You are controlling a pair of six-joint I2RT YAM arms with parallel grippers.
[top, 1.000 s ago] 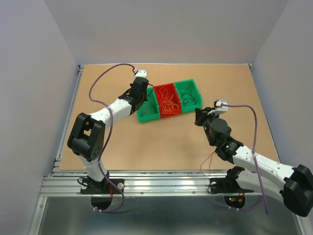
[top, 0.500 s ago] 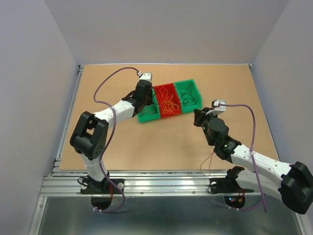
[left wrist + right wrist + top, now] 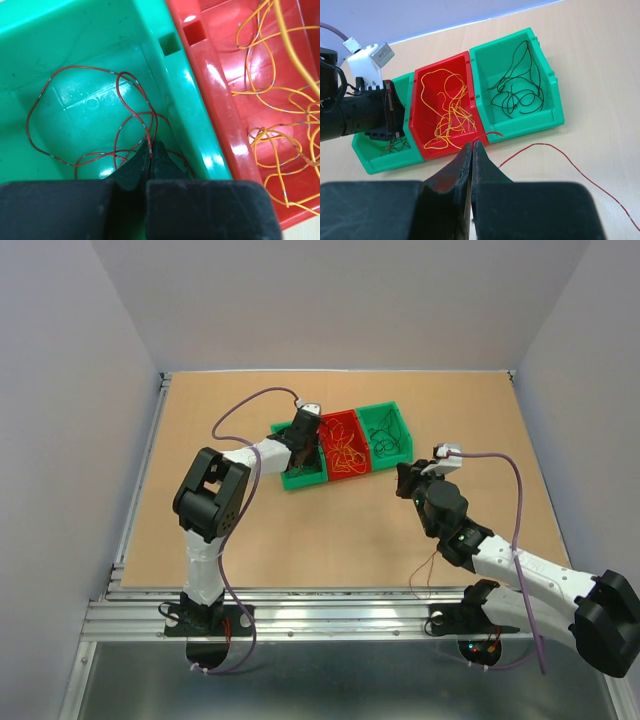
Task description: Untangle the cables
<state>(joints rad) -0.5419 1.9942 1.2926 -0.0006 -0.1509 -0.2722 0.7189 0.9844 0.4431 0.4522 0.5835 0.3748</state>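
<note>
Left hand (image 3: pixel 151 156): fingers together inside the left green bin (image 3: pixel 100 30), the tips low over its floor. A strand of the coiled red cable (image 3: pixel 142 116) runs down into the seam between the fingertips, so the hand is clamped on it. The rest of this cable lies in loose loops on the bin floor ahead of the hand and to its left. Just right of the hand, past the shared wall, stands the red bin (image 3: pixel 210 85).

Right hand (image 3: pixel 472 150): fingers pressed together with no gap, held above the worktop (image 3: pixel 250 540) on the near side of the bins. The long red cable (image 3: pixel 540 145) is pinched at the tips. A short hooked end shows just ahead of them and slightly right. The long part leaves from beside the right finger, arches, then trails off to the right and back toward the arm across the bare worktop.

Bins, as seen from the right hand: three stand touching in a row directly ahead.
- The red bin, straight ahead, holds a clump of orange-yellow cables (image 3: pixel 447 120).
- The right green bin (image 3: pixel 530 131), ahead and to the right, holds dark cables (image 3: pixel 517 95) in open curls.
- The left green bin, ahead and to the left, has the left hand in it. Thin dark-looking strands lie on its floor beneath that hand; their colour is unclear in this view.
</note>
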